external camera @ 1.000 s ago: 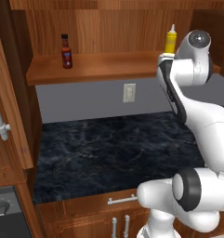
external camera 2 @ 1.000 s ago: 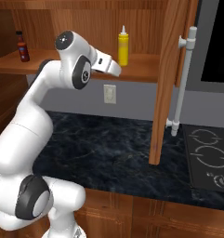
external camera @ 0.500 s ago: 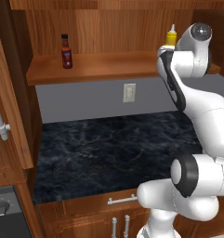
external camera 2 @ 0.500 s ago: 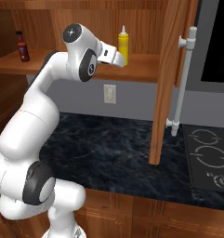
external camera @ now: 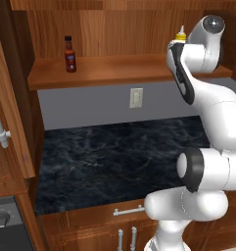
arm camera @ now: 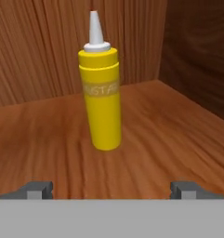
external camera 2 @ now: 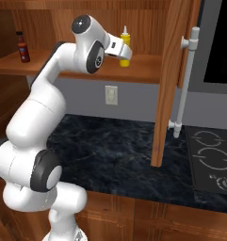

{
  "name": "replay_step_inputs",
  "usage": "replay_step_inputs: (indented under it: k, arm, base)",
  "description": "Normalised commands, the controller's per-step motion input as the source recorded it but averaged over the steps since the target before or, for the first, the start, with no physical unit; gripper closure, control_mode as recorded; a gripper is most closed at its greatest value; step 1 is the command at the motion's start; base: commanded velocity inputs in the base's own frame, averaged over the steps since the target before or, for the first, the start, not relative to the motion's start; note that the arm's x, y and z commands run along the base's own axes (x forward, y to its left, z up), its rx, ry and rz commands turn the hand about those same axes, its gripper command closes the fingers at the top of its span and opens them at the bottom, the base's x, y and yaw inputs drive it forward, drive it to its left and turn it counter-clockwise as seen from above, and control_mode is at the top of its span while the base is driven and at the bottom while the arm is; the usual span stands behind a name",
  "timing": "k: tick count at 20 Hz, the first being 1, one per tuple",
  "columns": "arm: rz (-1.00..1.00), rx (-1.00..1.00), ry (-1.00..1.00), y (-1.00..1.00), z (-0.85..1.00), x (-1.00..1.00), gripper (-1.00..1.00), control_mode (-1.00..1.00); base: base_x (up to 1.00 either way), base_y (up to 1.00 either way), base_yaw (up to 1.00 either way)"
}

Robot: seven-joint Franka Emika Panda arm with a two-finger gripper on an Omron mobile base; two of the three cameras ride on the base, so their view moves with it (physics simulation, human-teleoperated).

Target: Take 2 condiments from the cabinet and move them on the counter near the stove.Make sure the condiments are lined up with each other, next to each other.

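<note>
Hand (arm camera: 111, 189) wide, empty, level with upright yellow squeeze bottle with white nozzle (arm camera: 102, 88) on reddish-brown wooden cabinet shelf (arm camera: 178, 135), apart.

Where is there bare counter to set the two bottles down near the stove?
The dark counter is bare from the wall outlet to the stove. The open cabinet door hangs over its stove end, crowding that strip.

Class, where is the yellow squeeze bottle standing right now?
The yellow squeeze bottle stands upright on the cabinet shelf near its right end, just ahead of the open gripper.
</note>
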Motion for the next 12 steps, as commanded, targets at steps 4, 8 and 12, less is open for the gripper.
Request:
replay_step_inputs:
  k: [4, 8, 12]
  arm:
    - [0.05, 0.00, -0.11, -0.05, 0.00, 0.33, -1.00, -1.00]
    - [0.07, 0.00, -0.20, -0.01, 0.00, 0.23, -1.00, -1.00]
    - [0.07, 0.00, -0.16, 0.00, 0.00, 0.13, -1.00, -1.00]
  base:
    - [0.00, 0.00, 0.00]
    - [0.00, 0.00, 0.00]
    - [0.00, 0.00, 0.00]
